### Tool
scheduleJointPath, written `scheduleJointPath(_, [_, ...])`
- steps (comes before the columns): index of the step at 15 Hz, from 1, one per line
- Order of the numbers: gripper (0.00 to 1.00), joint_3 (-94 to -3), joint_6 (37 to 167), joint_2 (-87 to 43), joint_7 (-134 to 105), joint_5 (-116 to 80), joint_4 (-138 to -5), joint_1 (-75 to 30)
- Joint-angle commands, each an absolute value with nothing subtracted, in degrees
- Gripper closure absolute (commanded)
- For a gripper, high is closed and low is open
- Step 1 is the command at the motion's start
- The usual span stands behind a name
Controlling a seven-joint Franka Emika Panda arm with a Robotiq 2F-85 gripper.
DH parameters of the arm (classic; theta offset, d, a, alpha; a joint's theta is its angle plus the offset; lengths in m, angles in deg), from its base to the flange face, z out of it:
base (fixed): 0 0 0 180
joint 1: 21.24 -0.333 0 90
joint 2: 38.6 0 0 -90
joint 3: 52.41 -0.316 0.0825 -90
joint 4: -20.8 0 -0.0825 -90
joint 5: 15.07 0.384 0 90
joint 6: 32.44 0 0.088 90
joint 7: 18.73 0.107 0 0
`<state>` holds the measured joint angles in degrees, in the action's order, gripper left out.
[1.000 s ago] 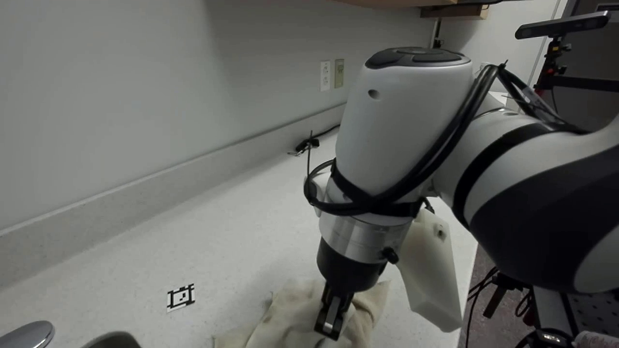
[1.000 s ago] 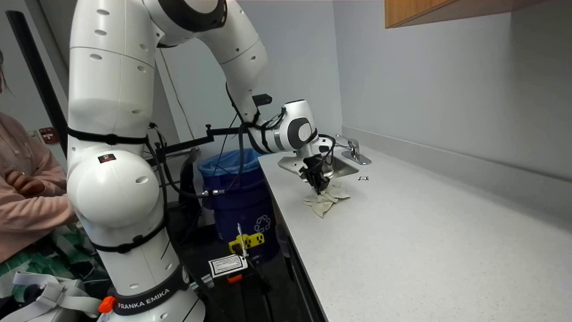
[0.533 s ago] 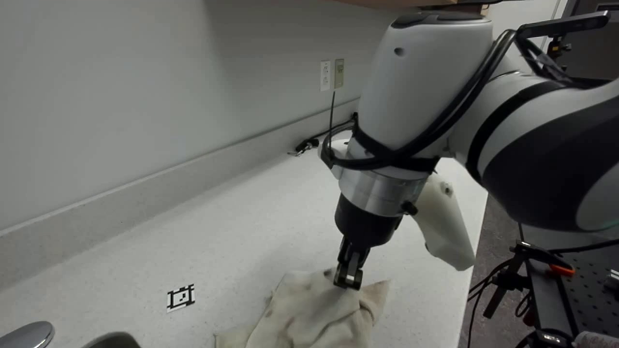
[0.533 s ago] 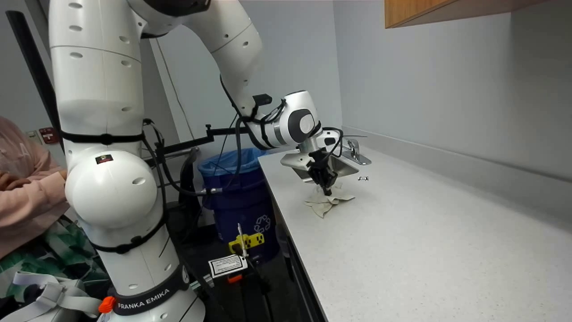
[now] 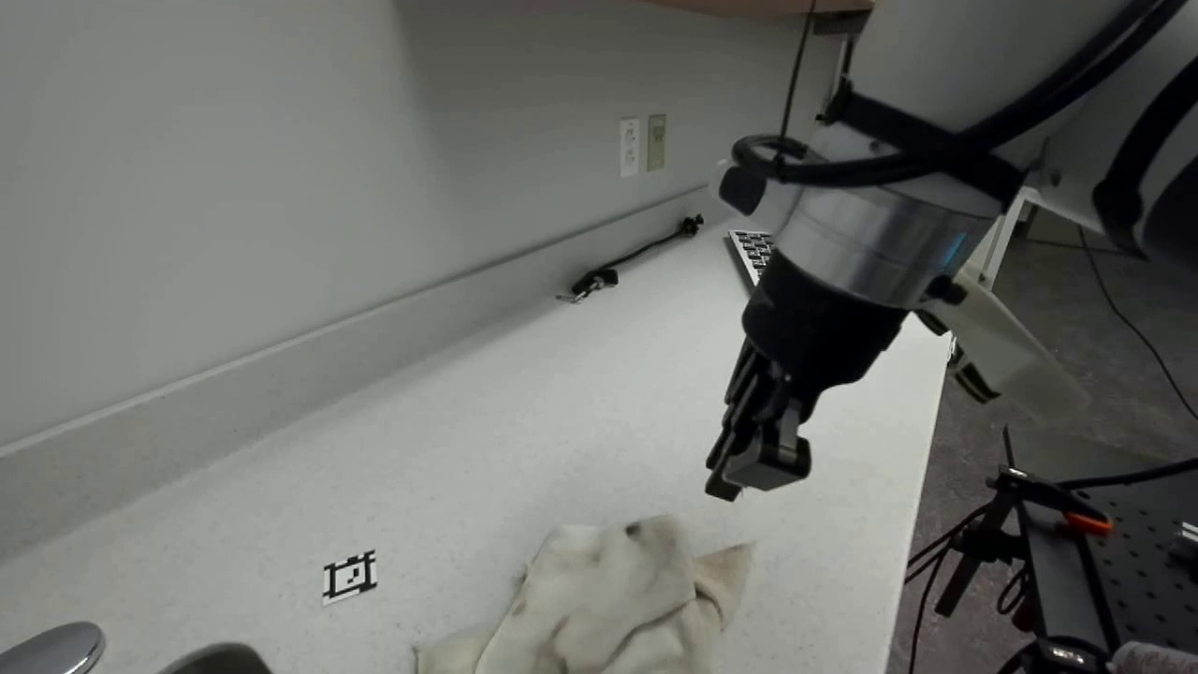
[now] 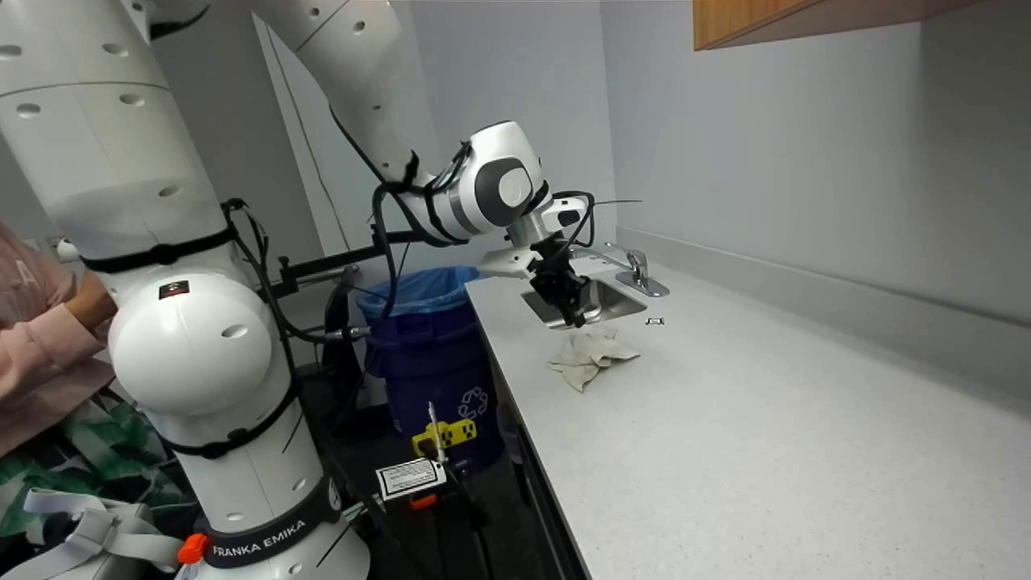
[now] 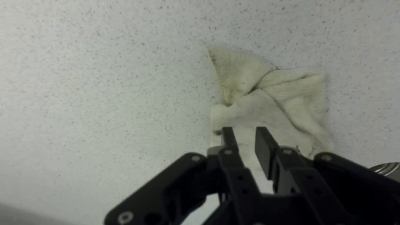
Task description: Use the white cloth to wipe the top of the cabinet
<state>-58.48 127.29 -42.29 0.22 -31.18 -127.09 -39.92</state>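
The off-white cloth (image 5: pixel 599 599) lies crumpled and folded on the pale speckled countertop (image 5: pixel 421 468). It also shows in an exterior view (image 6: pixel 590 358), near the sink, and in the wrist view (image 7: pixel 265 112), where the fingers cover part of it. My gripper (image 5: pixel 753 473) is above the counter, apart from the cloth. In another exterior view the gripper (image 6: pixel 576 318) hangs just above and behind the cloth. In the wrist view the gripper's two fingers (image 7: pixel 245 131) stand apart with a gap and nothing between them; the cloth shows below through the gap.
A sink (image 6: pixel 608 306) and faucet (image 6: pixel 640 278) lie beyond the cloth. A small printed marker (image 5: pixel 350 577) is on the counter. A black cable (image 5: pixel 594 281) and a keyboard (image 5: pixel 752 251) are farther back. A wooden cabinet (image 6: pixel 765 24) hangs overhead. A blue bin (image 6: pixel 427 354) stands beside the counter.
My gripper has lifted from the cloth, clear of it now, and swung back toward the counter's outer edge. The wrist has turned. The cloth stays lying on the counter.
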Motion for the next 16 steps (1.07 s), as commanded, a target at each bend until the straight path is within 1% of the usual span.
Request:
scheduleJointPath(1, [0.44,-62.16,128.43,-51.57,-1.07,-31.31,-133.41,-36.41])
scheduleJointPath(3, [0.28,-63.98,128.57,-54.72,-0.53,-32.10,-135.00,-34.95])
scheduleJointPath(5, [0.15,-65.91,128.63,-57.90,-0.23,-32.61,-136.32,-33.41])
scheduleJointPath(6, [0.06,-66.75,128.65,-59.38,-0.18,-32.55,-136.83,-32.78])
scheduleJointPath(7, [0.01,-67.45,128.78,-60.65,-0.25,-32.27,-137.26,-32.25])
scheduleJointPath(11, [0.00,-68.92,129.57,-64.72,-0.79,-30.18,-139.08,-31.35])
scheduleJointPath(12, [0.00,-69.27,128.10,-60.62,-1.29,-29.45,-136.21,-31.26])
scheduleJointPath(16, [0.00,-69.79,128.05,-60.59,-1.18,-28.93,-136.36,-31.16])
